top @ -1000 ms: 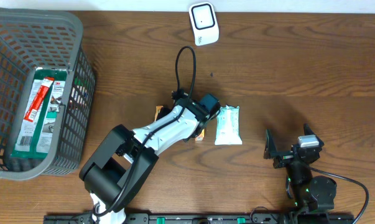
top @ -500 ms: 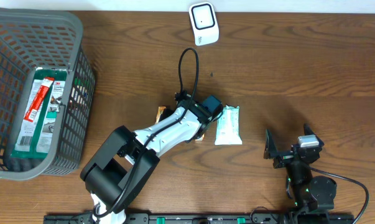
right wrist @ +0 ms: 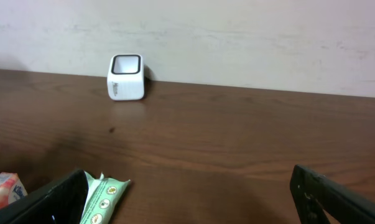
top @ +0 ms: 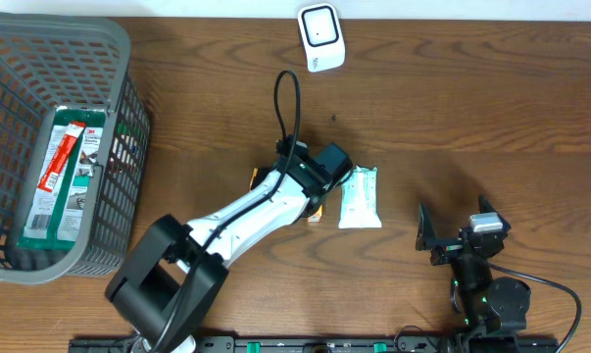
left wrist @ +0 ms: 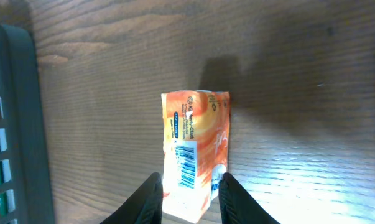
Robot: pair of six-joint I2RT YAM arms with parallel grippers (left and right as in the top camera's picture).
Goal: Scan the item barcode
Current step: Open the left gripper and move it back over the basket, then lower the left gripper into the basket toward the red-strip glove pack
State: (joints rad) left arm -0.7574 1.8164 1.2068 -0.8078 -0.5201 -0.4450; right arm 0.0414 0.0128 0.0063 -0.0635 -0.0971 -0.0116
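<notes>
- Left wrist view: left gripper (left wrist: pixel 188 199) jaws part-way apart at the near end of the orange packet (left wrist: pixel 196 155), barcode (left wrist: pixel 186 165) up. Cannot tell whether it is clamped or not.
- Packet sits mid-table, well apart from the scanner (top: pixel 320 36).
- Step, judged: release. Next move: finish opening, move clear of the packet.
- Right gripper (right wrist: pixel 187 199) spread wide, empty.
- Overhead: arm hides most of the packet.

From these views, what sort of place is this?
Probably a mock checkout bench: a white scanner on a wood table, a gray basket holding packaged goods, and an orange packet with a barcode.

Orange packet (left wrist: pixel 196 149) with blue barcode panel; pale green pouch (top: pixel 360 196); grey basket (top: pixel 60 29).
</notes>
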